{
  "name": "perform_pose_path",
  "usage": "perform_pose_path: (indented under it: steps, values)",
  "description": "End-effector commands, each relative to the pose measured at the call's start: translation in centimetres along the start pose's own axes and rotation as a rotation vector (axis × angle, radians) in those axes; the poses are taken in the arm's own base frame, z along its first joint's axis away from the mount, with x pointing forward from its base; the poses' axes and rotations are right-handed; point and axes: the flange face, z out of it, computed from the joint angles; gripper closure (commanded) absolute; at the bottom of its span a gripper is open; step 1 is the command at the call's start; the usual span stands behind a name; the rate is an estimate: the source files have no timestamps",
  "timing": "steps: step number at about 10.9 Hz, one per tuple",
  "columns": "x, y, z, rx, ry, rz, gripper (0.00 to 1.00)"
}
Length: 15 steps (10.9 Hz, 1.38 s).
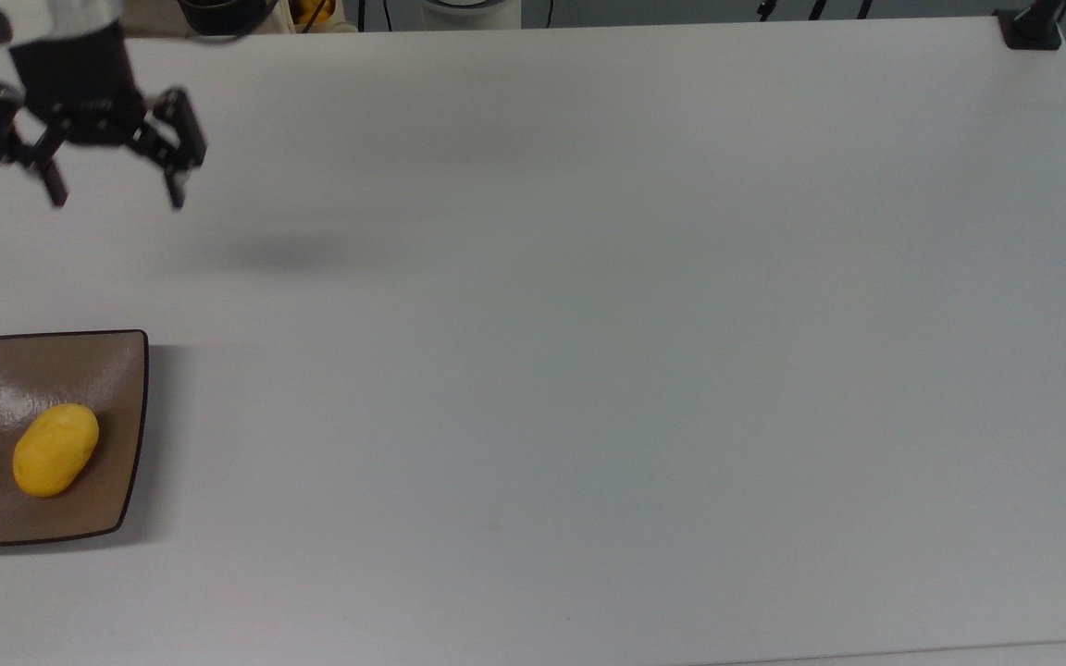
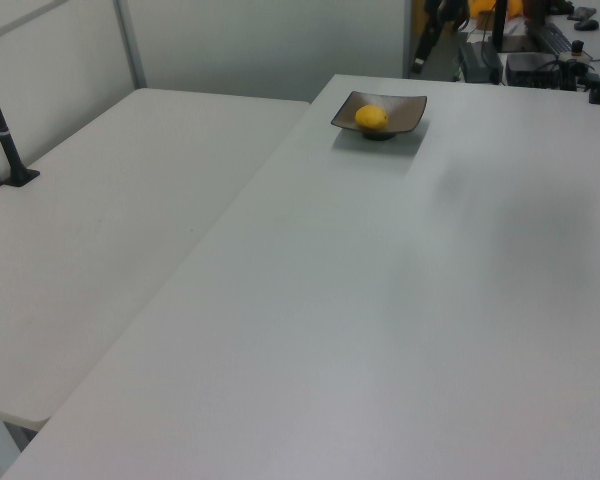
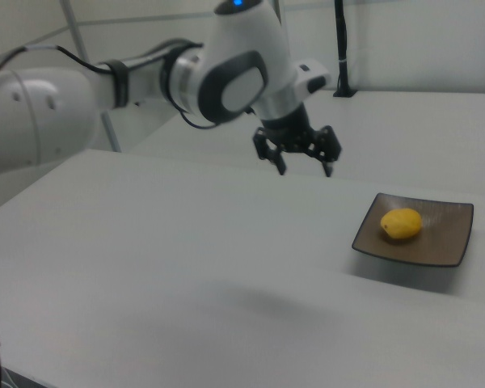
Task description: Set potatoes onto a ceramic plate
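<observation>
The bright yellow, oval, slightly lumpy potato [image 1: 55, 450] is seen lying on its side on the glossy brown square ceramic plate [image 1: 117, 370], inside the dark rim and toward the top view's left. In the right view the potato [image 3: 401, 224] sits near the middle of the plate [image 3: 453, 217], well apart from any edge. The plate rests on the plain white table [image 1: 588, 324], close to its border at the top view's left.

The black two-finger gripper [image 1: 114, 199] is held high above the table, well apart from the plate, with its fingers spread wide and nothing between them; the same is shown in the right view [image 3: 304, 168].

The task is judged to be done as things lie. Little risk remains, yet some can be named. The potato, being rounded, could be set rolling toward the upturned rim if the table were jolted. The plate, sitting near the table's border, could be pushed off were the arm swept low across it. Neither would be expected if the arm is kept high.
</observation>
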Motion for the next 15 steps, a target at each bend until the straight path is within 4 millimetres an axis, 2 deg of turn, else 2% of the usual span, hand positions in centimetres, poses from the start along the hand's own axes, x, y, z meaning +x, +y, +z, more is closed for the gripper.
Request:
perform_pose_path:
  steps: [1,2,4,5,7,9,10,15]
  values:
    - [-3.3,-6.4,-7.4,0.103,-0.149,0.032,0.0]
    - [-4.1,-8.6,-9.8,0.117,-0.187,0.071,0.0]
    - [-5.7,-12.2,-13.2,0.133,-0.274,0.156,0.0]
    - [-5.9,-14.6,-14.4,0.131,-0.29,0.174,0.0]
    - [-6.4,-17.8,-16.4,0.134,-0.289,0.158,0.0]
    - [-6.2,-20.7,-16.0,0.143,-0.297,0.103,0.0]
    - [-6.4,-21.2,-15.0,0.146,-0.309,0.096,0.0]
    - [-4.3,-21.1,-12.5,0.15,-0.201,0.075,0.0]
